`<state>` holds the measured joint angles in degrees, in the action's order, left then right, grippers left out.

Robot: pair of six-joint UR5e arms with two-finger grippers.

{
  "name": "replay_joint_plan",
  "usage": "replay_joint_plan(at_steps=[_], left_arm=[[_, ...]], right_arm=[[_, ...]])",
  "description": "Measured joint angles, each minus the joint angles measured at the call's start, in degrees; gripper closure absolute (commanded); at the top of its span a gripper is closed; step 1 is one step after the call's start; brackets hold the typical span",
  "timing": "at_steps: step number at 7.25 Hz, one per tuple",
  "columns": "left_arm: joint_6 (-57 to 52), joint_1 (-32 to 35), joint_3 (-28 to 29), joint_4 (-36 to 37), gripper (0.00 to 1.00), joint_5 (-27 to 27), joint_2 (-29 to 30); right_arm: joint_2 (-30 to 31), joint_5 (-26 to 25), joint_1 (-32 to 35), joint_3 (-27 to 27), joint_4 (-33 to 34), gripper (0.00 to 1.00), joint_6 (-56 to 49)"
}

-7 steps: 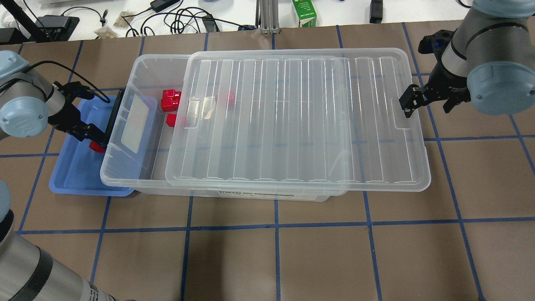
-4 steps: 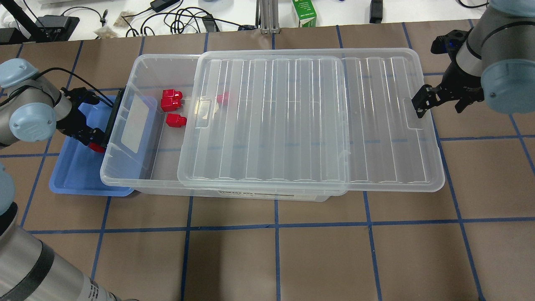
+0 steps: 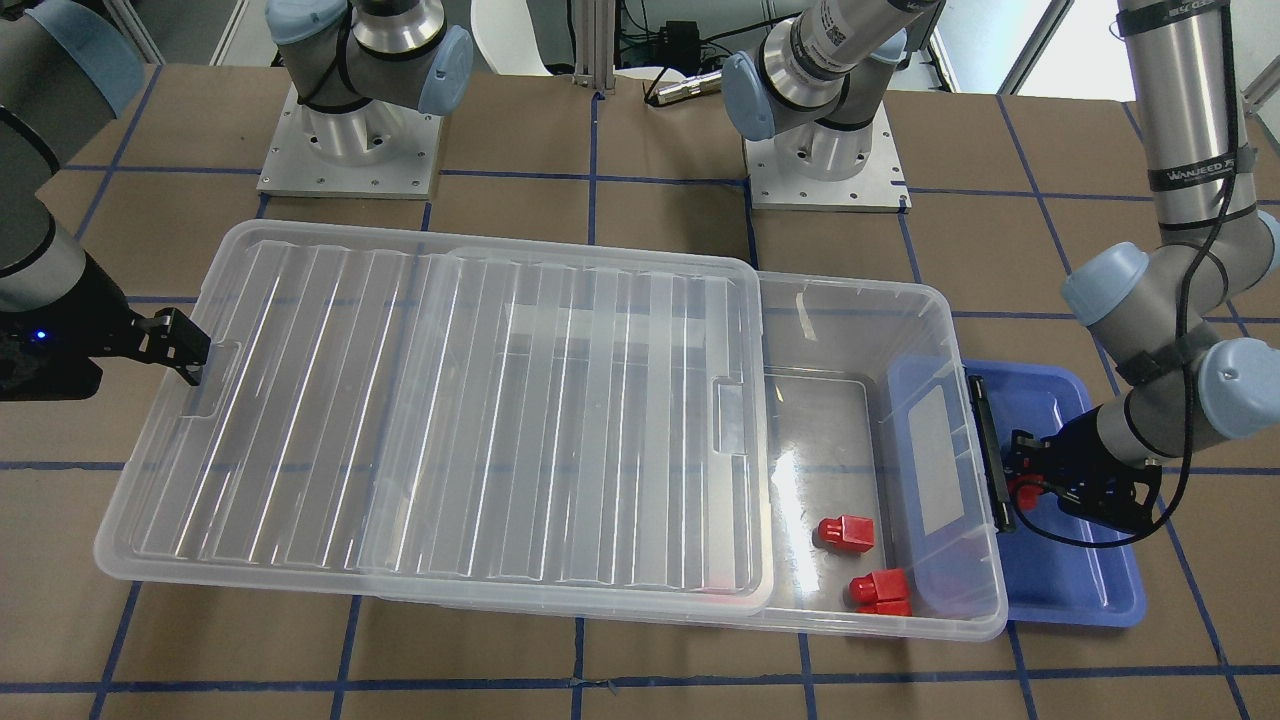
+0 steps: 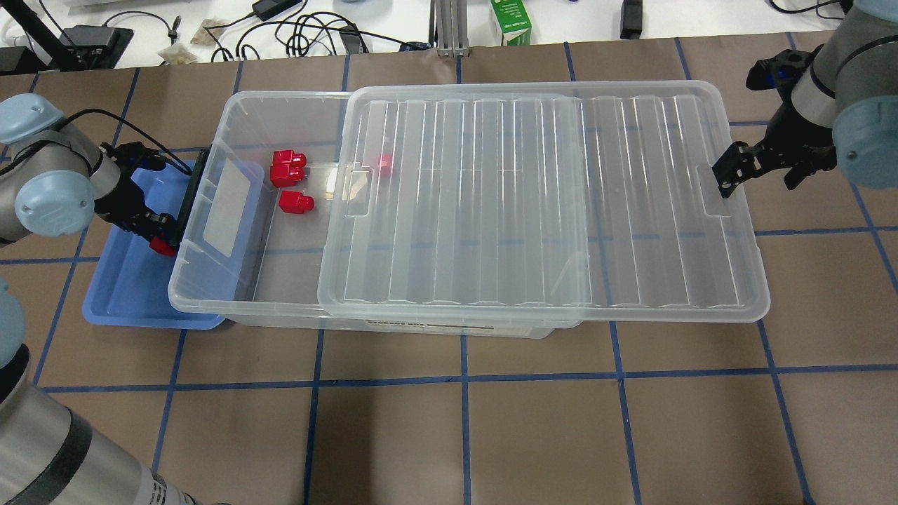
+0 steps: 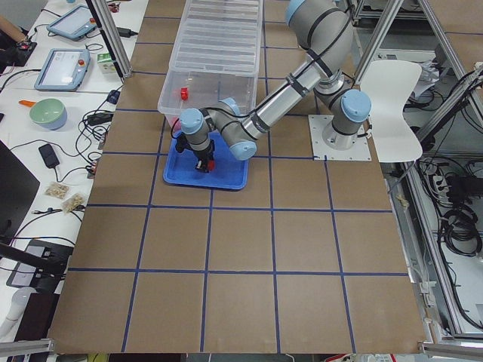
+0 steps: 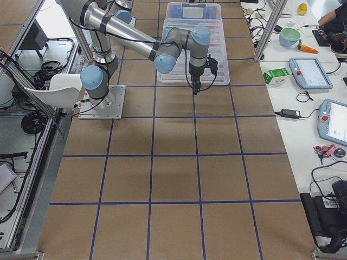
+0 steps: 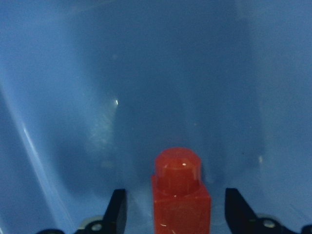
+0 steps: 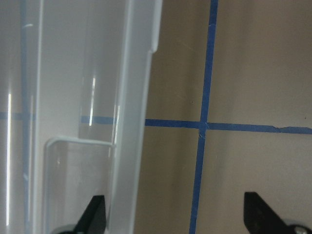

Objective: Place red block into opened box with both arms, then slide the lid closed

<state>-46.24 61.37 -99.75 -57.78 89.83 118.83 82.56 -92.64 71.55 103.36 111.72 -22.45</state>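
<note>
The left fingers are spread low in the blue tray. The red block lies on its side between them with a gap on each side, ungripped. Just past them is the box, with other red blocks in its uncovered end. The lid covers the remainder and overhangs. The right fingers are wide apart, the lid's short rim between them, unclamped.

We see the lid covering most of the box; only its left end lies open from above, its end wall rising beside the tray.
</note>
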Motion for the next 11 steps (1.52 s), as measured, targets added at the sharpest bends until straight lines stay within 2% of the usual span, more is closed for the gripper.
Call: replay_joint_plan(at_steps=[4, 8, 11], left_arm=[[0.00, 0.07, 1.32, -2.78, 1.00, 0.09, -2.70], [0.80, 1.73, 6.20, -14.50, 1.00, -0.23, -11.50], [11.98, 10.08, 9.37, -22.02, 1.00, 0.63, -17.71]], right_arm=[[0.68, 0.33, 0.09, -1.41, -2.04, 0.00, 0.25], [1.52, 0.77, 0.73, -13.00, -14.73, 0.00, 1.42], [1.87, 0.80, 1.21, -18.02, -20.91, 0.00, 3.99]])
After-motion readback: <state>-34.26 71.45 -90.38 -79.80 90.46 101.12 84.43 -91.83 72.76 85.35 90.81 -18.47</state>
